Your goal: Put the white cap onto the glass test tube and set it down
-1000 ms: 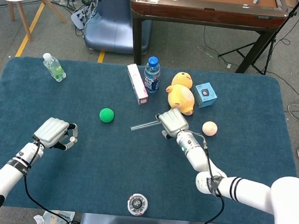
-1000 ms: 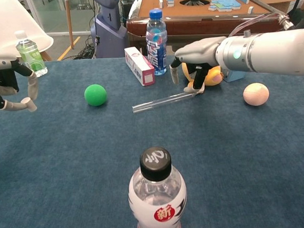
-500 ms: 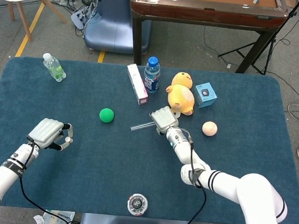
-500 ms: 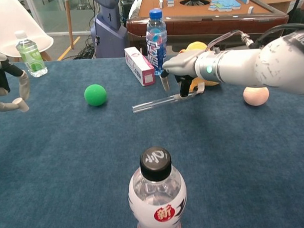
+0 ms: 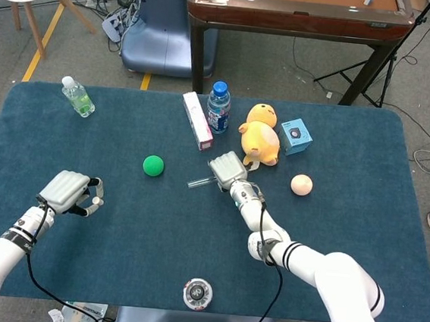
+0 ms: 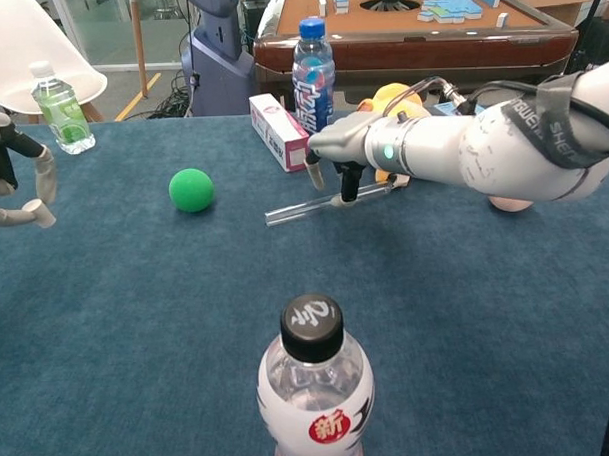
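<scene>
From my head camera, the table (image 5: pixel 346 219) fills the middle and lower part of the frame. The test tube (image 5: pixel 200 182) lies just left of centre, my right hand (image 5: pixel 228 170) over its right end. A ball (image 5: pixel 153 165) sits left of the tube. Behind the tube, a box (image 5: pixel 197 120) and a bottle (image 5: pixel 218 106) stand side by side, with a plush toy (image 5: pixel 261 134) to their right. My left hand (image 5: pixel 68 191) hangs at the lower left. Another bottle (image 5: pixel 198 293) stands at the bottom edge, centre.

A green ball (image 5: pixel 153 165), a blue-capped bottle (image 5: pixel 219 106) beside a white-pink box (image 5: pixel 197 120), and a yellow plush (image 5: pixel 261 136).
</scene>
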{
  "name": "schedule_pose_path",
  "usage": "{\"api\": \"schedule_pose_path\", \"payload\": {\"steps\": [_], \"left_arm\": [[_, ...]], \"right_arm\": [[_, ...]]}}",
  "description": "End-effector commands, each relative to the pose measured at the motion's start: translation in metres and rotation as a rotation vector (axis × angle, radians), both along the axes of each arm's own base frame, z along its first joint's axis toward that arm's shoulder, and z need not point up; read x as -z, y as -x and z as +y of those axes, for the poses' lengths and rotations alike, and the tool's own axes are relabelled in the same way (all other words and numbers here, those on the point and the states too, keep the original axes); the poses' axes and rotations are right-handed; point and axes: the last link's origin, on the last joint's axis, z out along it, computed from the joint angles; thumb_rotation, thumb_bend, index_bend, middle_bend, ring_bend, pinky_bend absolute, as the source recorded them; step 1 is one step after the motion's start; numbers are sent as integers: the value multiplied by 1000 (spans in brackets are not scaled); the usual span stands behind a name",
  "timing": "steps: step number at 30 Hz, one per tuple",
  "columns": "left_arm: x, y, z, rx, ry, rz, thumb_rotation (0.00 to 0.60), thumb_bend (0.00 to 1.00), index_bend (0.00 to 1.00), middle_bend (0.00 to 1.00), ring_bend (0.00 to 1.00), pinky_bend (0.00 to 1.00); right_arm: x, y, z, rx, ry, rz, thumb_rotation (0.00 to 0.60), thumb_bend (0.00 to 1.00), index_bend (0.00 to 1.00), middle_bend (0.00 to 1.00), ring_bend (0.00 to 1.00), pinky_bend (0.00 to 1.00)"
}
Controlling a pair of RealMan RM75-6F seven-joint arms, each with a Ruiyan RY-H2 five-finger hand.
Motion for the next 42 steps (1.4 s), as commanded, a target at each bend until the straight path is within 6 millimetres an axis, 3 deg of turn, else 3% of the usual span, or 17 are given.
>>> {"api": "schedule_pose_path", "payload": {"steps": [1,6,34,42], "left_arm": [[0,1,0,-2,3,-1,600,293,523,1000,1000,983],[1,3,0,-4,8,-6,600,293,523,1000,1000,983],[3,6,-2,-6,17,-9,600,293,523,1000,1000,983],[-2,7,0,-20,3,-30,600,293,523,1000,1000,983]], "right_arm": [[6,-1,0,-4,-2,8,600,361,360,1000,1000,978],[11,-1,0,-6,5,17,600,316,368,1000,1000,978],[17,5,-3,8,18,34,600,320,531,1000,1000,978],[15,3,-2,43,-1,-30,600,407,606,1000,1000,978]]}}
